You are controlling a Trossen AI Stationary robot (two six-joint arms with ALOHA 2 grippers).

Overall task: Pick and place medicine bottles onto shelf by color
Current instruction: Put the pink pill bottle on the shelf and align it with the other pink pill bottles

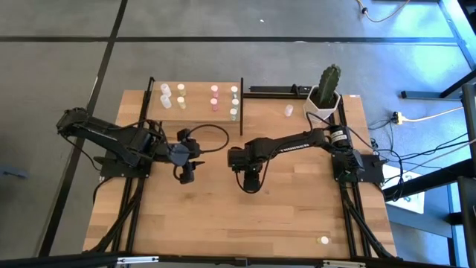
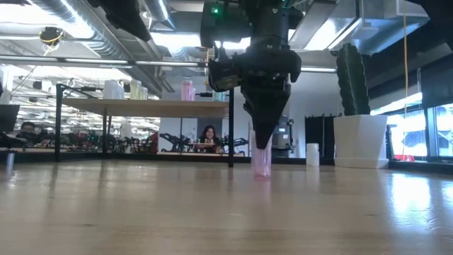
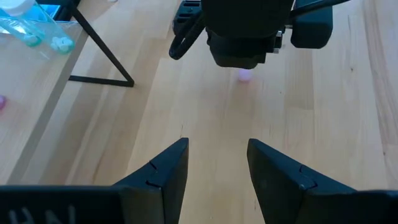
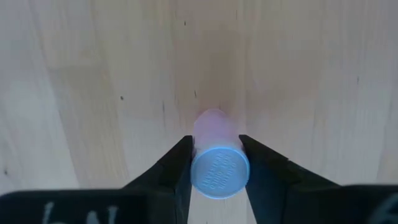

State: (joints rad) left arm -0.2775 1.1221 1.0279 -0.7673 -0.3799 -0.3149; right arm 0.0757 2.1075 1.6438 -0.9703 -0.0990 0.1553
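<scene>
Right tool (image 4: pixel 214 163) grips the pink bottle (image 4: pixel 216 163), upright on the table (image 4: pixel 93 74).

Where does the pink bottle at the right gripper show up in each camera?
High view: hidden under the right gripper, mid-table.
Low view: pink bottle upright on the table at centre, fingers closed around its top.
Left wrist view: pink spot below the right gripper.
Right wrist view: bottle between the fingers, cap facing the camera.
Shared landmark: right gripper.
</scene>
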